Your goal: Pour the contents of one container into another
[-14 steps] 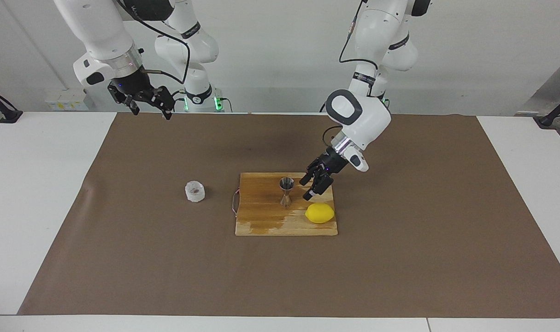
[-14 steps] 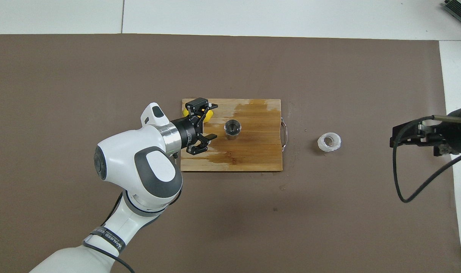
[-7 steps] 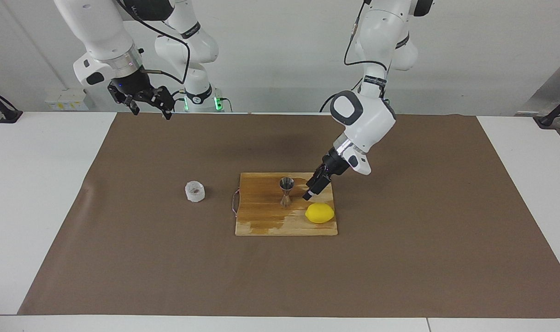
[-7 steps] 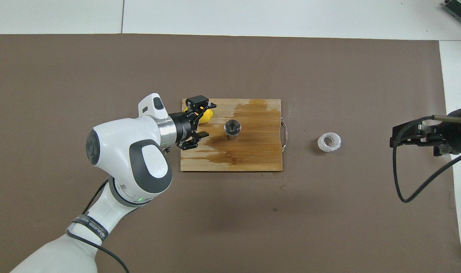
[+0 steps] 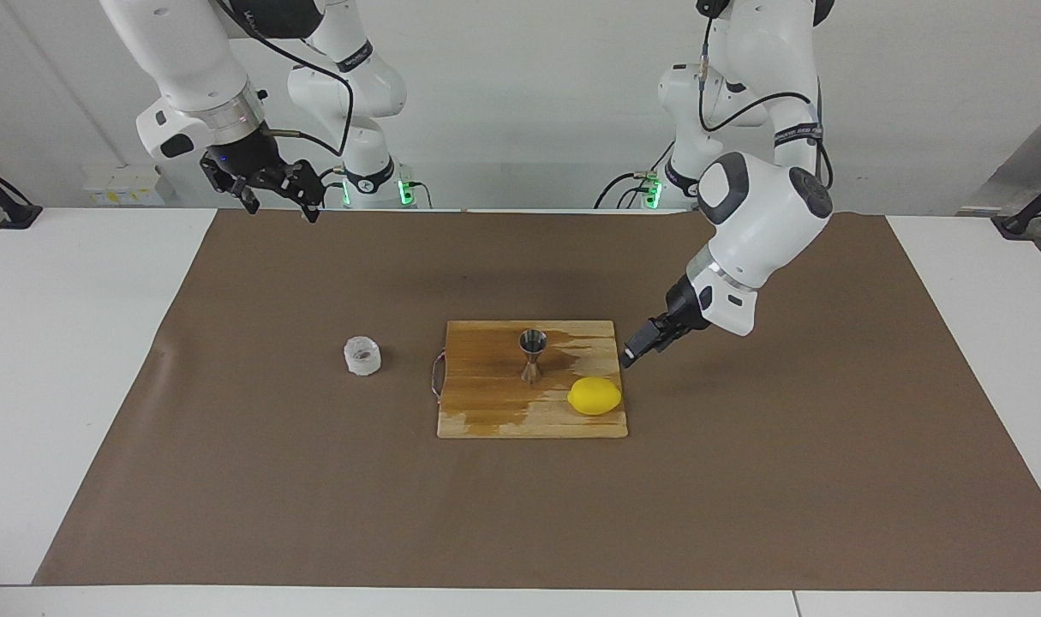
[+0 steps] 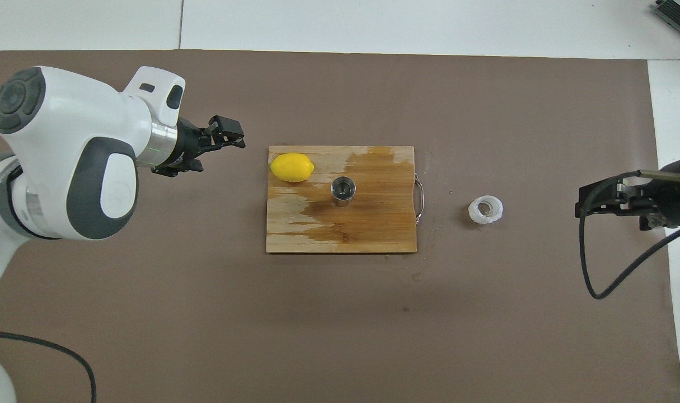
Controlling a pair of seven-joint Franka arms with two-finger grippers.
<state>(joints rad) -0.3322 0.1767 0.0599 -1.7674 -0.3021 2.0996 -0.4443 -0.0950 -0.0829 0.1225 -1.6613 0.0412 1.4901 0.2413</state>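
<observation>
Steel jigger [image 5: 533, 353] stands upright mid-frame on the wet board [image 5: 486, 411], a lemon [image 5: 595, 396] beside it. White cup [image 5: 362, 356] sits on the mat, left of the board in the facing view. Left gripper [image 5: 631, 353], spread and empty, hangs just off the board's right edge. Right gripper [image 5: 276, 195], fingers apart, waits upper left.

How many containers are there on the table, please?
2: the cup on the mat toward the right arm's end, and the jigger upright on the board beside the lemon.
</observation>
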